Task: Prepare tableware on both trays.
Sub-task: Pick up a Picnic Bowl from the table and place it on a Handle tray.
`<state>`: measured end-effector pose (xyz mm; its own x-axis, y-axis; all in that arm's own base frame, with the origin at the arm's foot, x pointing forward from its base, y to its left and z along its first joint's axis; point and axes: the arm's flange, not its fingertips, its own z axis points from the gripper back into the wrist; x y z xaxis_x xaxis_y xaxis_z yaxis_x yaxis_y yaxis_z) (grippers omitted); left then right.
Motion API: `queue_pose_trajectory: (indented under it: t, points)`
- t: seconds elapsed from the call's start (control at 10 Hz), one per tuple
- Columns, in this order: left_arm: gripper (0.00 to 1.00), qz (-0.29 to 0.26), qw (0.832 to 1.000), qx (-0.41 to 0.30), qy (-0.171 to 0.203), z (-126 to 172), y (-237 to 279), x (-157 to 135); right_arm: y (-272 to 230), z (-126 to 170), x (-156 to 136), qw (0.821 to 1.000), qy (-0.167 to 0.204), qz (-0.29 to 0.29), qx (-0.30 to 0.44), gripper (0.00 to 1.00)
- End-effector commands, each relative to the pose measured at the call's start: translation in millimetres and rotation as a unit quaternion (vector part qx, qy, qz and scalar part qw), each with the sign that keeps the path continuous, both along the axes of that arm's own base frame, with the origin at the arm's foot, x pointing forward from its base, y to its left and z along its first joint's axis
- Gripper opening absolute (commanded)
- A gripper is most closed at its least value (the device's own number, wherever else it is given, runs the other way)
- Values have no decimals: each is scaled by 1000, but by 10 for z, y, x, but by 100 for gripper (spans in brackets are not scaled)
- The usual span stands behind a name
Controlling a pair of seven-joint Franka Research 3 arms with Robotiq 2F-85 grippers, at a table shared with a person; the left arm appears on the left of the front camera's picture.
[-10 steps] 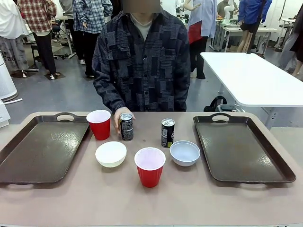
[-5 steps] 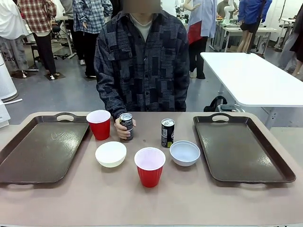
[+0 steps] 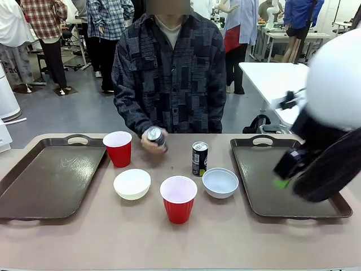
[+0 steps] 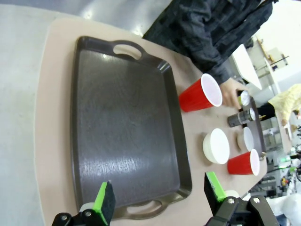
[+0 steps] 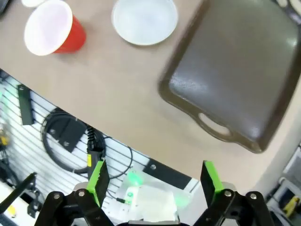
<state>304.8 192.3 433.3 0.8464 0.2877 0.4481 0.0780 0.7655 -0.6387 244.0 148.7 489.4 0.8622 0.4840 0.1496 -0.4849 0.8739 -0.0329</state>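
Left tool (image 4: 159,195), right tool (image 5: 154,181): both hanging apart, empty | red cup (image 3: 179,199) by surface's (image 3: 113,237) near edge: likely handling light, crushable; gripping gently across rim | standing can (image 3: 199,158): probably rigid, slick; gripping mid-body.

Right pincer (image 5: 154,178): right tray (image 5: 235,70) ahead and to its right, one bowl (image 5: 144,20) straight ahead, near cup (image 5: 49,29) ahead-left.
Left pincer (image 4: 160,195) short of near end of left tray (image 4: 122,122). Far cup (image 4: 200,96), other bowl (image 4: 217,146) and standing can (image 4: 239,117) lie to its right, on the table (image 4: 194,129) beyond the tray's rim.
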Motion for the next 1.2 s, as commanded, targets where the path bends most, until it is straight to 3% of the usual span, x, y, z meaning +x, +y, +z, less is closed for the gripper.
queue_pose_trajectory:
  t: [0.0,0.2,0.4,0.5,1.1]
  points:
    - [100,0,1000,-9,-6,-2,11,-6,327,-427,128,999,-22,-19,-19,100]
    - [100,0,1000,-9,-6,-2,11,-6,424,-530,374,995,-67,-69,-4,100]
    - [100,0,1000,-9,-6,-2,11,-6,352,-513,618,992,-69,-101,41,100]
    - [100,0,1000,-9,-6,-2,11,-6,471,-431,330,997,-59,-57,-11,100]
    - [100,0,1000,-9,-6,-2,11,-6,471,-431,330,997,-59,-57,-11,100]
